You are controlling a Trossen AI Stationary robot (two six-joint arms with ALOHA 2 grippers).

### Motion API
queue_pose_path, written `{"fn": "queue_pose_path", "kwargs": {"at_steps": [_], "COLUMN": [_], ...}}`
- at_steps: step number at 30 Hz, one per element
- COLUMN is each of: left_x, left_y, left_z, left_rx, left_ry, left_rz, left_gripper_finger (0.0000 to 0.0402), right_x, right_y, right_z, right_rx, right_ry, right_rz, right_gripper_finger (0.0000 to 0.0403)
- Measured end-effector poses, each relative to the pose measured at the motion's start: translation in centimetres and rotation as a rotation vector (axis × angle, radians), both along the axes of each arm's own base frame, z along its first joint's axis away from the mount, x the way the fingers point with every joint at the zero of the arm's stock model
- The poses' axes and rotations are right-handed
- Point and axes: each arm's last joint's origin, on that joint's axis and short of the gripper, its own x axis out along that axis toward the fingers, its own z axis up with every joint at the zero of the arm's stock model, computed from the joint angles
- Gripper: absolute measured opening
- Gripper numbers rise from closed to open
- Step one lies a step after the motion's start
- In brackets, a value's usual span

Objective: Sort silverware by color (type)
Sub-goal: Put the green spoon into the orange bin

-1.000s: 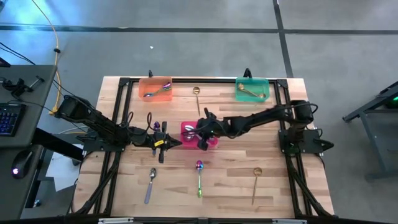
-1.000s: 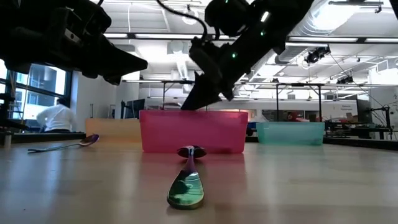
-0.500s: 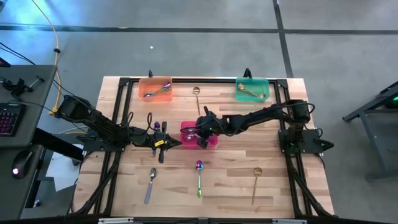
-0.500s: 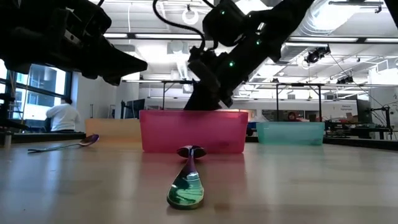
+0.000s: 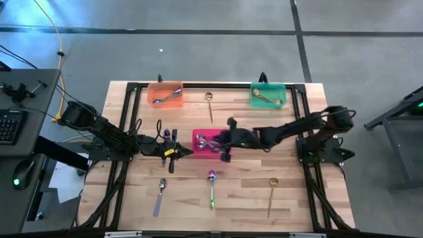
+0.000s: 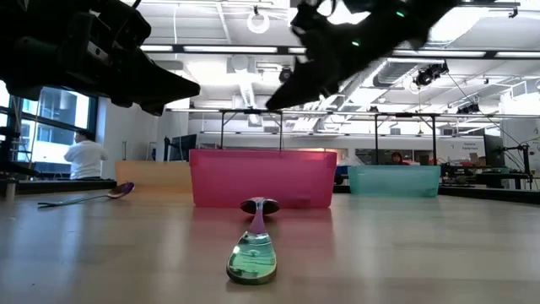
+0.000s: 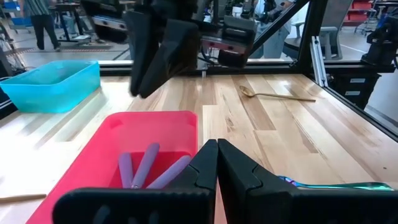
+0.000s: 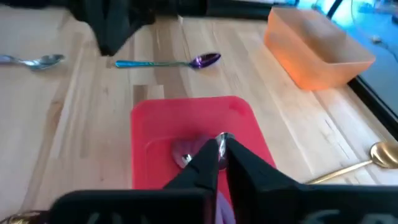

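Right gripper [image 8: 219,151]: above the pink bin [image 5: 201,135], fingers together, holding nothing.
Left gripper [image 7: 217,163]: at the bin's 9 o'clock, jaws pressed together, empty.
Wrist and high views: lilac-handled spoons [image 7: 149,167] lying inside the bin (the low view's bin wall hides them).
High and wrist views: gold spoon [image 5: 271,193] at 4 o'clock, silver spoon [image 5: 160,194] at 7 o'clock.
Iridescent spoon [image 6: 253,252]: on the table at 6 o'clock; handle colour probably green.
Orange bin [image 5: 164,94], teal bin [image 5: 268,94]: far edge, spoons inside.

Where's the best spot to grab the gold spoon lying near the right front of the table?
Probably the middle of the gold spoon's thin handle, coming straight down from above. It lies flat on the bare table, bowl away from the front edge, with open wood either side.
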Motion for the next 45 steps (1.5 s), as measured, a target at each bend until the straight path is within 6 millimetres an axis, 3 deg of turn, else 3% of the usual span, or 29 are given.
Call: {"fn": "queue_pose_path", "kwargs": {"at_steps": [7, 16, 20, 29, 37, 45], "left_x": [0.0, 0.0, 0.2, 1.1, 2.7, 2.6], "left_y": [0.0, 0.6, 1.2, 2.3, 2.5, 2.5], "left_z": [0.0, -0.8, -1.6, -2.3, -0.6, 1.6], "left_rx": [-0.002, -0.058, -0.102, -0.115, -0.127, -0.242], "left_ry": [0.0, 0.08, 0.193, 0.415, 0.625, 0.823], "left_rz": [0.002, 0.132, 0.201, 0.369, 0.497, 0.69], "left_gripper_finger": [0.0, 0.0015, 0.0034, 0.0082, 0.011, 0.0111], "right_x": [-5.3, -10.5, -11.3, -11.7, -13.3, -14.6], "right_y": [0.0, -2.1, -3.6, -8.0, -12.5, -15.5], "right_z": [-2.2, -1.4, -0.8, -1.3, -0.7, 0.2], "right_rx": [0.041, 0.042, 0.022, 0.008, -0.027, -0.078], "right_ry": [-0.188, -0.358, -0.39, -0.346, -0.396, -0.427], "right_rz": [0.006, -0.054, -0.097, 0.004, -0.001, -0.035], "right_gripper_finger": [0.0011, 0.0001, 0.0001, 0.0, 0.0, 0.0]}}
